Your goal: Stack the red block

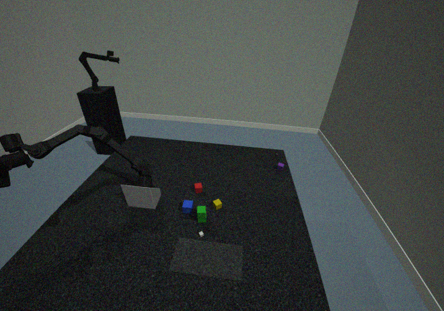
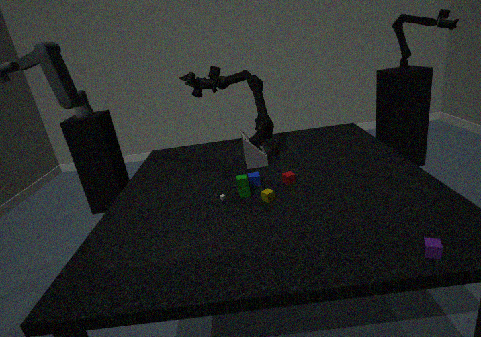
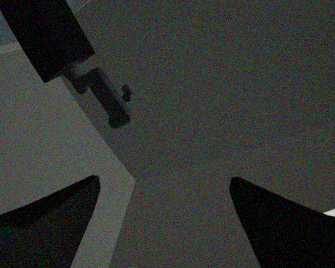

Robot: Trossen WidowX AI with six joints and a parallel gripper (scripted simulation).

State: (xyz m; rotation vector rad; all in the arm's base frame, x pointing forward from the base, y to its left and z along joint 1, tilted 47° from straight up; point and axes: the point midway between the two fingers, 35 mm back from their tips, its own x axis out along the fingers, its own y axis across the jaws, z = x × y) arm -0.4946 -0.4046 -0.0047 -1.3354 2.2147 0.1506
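Observation:
The red block point(image 1: 198, 188) point(image 2: 289, 177) rests on the dark table point(image 1: 251, 178) point(image 2: 248, 255), apart from the other blocks. The green tower point(image 1: 201, 214) point(image 2: 242, 185) stands upright, with nothing on top of it. My gripper point(image 2: 188, 86) point(image 3: 166, 185) is open and empty, raised high above the table, well away from the red block and the tower. In the wrist view its dark fingers stand wide apart against the wall, and no block shows there. In the top view it is at the left edge, where its fingertips are hard to make out.
A blue block point(image 1: 187, 206) point(image 2: 254, 178) stands close to the tower. A yellow block point(image 1: 217, 204) point(image 2: 267, 195) and a small white cube point(image 1: 201, 233) point(image 2: 222, 197) are nearby. A purple block point(image 1: 281, 165) point(image 2: 432, 248) lies far off. A pale slanted panel point(image 1: 141, 197) point(image 2: 254, 156) stands at my arm's base.

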